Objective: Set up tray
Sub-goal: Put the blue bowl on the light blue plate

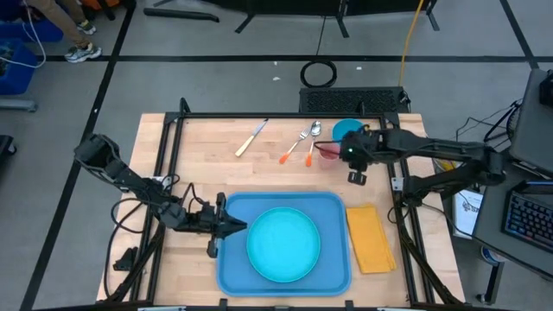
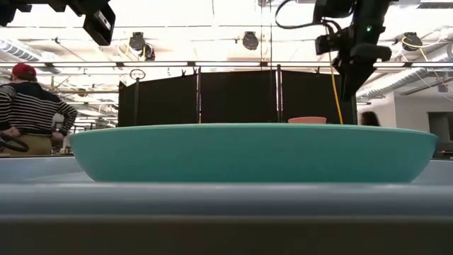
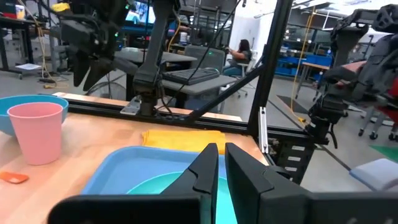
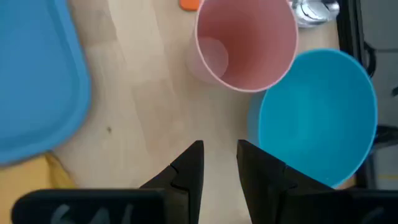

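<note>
Blue and broad, the tray lies flat at the table's near edge, rounded corners and raised rim, a turquoise plate on it. At its left rim sits the left gripper, fingers a narrow slit apart, holding nothing. Well beyond, the right gripper hangs slightly parted and empty above a pink cup and blue bowl.

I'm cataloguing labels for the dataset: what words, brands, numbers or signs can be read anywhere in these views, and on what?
None readable on the tray, plate, napkin or pink cup.
Pale marks on the right gripper: too blurred to read.
</note>
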Controlling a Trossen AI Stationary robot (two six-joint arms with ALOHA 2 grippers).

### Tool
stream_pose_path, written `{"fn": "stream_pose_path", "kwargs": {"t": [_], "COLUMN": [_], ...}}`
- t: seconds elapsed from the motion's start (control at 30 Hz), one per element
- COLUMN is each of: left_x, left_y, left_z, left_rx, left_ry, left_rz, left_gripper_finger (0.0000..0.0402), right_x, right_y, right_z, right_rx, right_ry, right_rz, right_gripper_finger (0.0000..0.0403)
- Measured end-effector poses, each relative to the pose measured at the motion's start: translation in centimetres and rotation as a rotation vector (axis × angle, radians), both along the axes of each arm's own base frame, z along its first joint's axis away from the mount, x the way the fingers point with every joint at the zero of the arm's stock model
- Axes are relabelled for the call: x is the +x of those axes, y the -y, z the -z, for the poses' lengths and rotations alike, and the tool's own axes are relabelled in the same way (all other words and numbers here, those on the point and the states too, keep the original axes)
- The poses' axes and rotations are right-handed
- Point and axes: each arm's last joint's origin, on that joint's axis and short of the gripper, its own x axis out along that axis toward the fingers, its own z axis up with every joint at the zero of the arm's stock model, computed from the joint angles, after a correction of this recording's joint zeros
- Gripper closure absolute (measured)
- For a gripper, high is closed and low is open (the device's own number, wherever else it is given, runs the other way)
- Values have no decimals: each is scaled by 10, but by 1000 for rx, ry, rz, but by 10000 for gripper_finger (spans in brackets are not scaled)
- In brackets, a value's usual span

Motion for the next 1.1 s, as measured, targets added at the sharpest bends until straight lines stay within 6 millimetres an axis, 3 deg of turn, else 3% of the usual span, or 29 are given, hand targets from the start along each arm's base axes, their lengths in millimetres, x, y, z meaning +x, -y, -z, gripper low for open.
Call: {"fn": "stream_pose_path", "kwargs": {"t": [0.3,0.83,1.1], "left_x": [-1,-3,-3], "left_y": [2,5,5], "left_z": [0,0,0], "left_rx": [4,14,14], "left_ry": [0,-4,-4], "left_rz": [15,27,27], "left_gripper_finger": [369,369,369], "right_x": [0,-10,-14], "right_y": [21,42,52], "right_z": [18,46,48], "right_rx": [40,46,29], "right_ry": [-129,-137,-139], "right_rz": [-17,-72,-23], "right_gripper_finger": [316,316,316]}}
